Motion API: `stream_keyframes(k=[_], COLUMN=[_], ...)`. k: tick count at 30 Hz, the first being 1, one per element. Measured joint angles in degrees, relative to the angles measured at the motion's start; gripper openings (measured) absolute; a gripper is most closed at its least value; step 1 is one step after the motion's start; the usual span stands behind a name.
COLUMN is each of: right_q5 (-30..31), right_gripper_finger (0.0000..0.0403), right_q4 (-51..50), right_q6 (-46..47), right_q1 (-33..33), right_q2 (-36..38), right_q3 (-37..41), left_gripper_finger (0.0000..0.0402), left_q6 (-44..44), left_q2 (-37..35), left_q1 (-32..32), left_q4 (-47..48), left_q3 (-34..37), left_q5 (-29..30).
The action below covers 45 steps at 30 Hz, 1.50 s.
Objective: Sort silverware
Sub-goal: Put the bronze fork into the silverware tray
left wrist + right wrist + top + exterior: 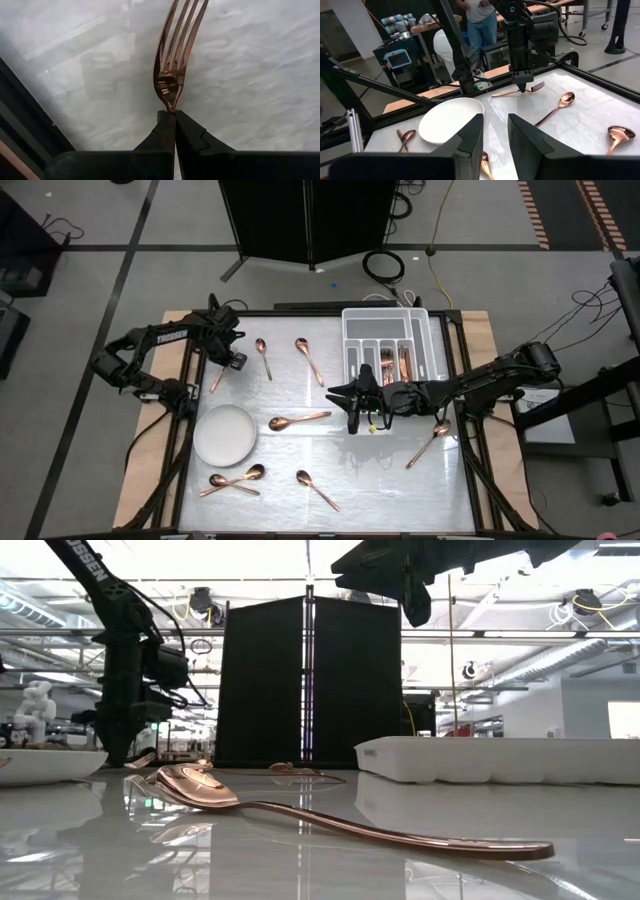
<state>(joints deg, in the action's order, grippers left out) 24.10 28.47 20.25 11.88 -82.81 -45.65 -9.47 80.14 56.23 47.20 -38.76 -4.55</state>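
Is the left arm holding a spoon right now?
No, the left gripper has its fingers shut on the neck of a fork, whose tines show plainly in the left wrist view.

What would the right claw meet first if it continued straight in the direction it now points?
Probably the left arm, which lies directly ahead of the right claw, though depth is uncertain.

Overhead, table-level, two wrist-close — table (pixel 400 480) shared.
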Motion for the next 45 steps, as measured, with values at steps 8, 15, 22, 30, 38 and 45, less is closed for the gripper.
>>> stream_keyframes(k=[8, 15, 22, 30, 38, 45], right_q5=[0.02, 0.04, 0.09, 0.09, 0.09, 0.07], right_gripper_finger=[0.0080, 0.0080, 0.0080, 0.0080, 0.0080, 0.0080], right_q4=[0.00, 0.02, 0.02, 0.07, 0.70, 0.94], right_q6=[0.00, -0.20, -0.02, 1.97, 1.73, 1.60], right_q1=[-0.33, -0.55, -0.66, -0.66, -0.66, -0.66], right_q2=[-0.02, -0.02, -0.02, -0.02, -0.02, -0.02], right_q3=[0.00, 0.00, 0.00, 0.00, 0.00, 0.00], left_gripper_finger=[0.0000, 0.0000, 0.0000, 0.0000, 0.0000, 0.0000], left_q6=[2.46, 2.46, -0.35, -6.80, -12.85, -17.46], left_q2=[-3.10, -7.75, -11.80, -13.59, -13.53, -13.53], left_q1=[-0.74, -5.40, -12.71, -21.61, -31.79, -38.70], left_q4=[1.22, 1.32, -1.08, -8.62, -22.97, -42.09], left_q3=[-3.56, -3.83, -3.83, -3.83, -3.83, -3.83], left_q5=[-3.04, -3.17, -3.47, -6.50, -6.82, -3.67])
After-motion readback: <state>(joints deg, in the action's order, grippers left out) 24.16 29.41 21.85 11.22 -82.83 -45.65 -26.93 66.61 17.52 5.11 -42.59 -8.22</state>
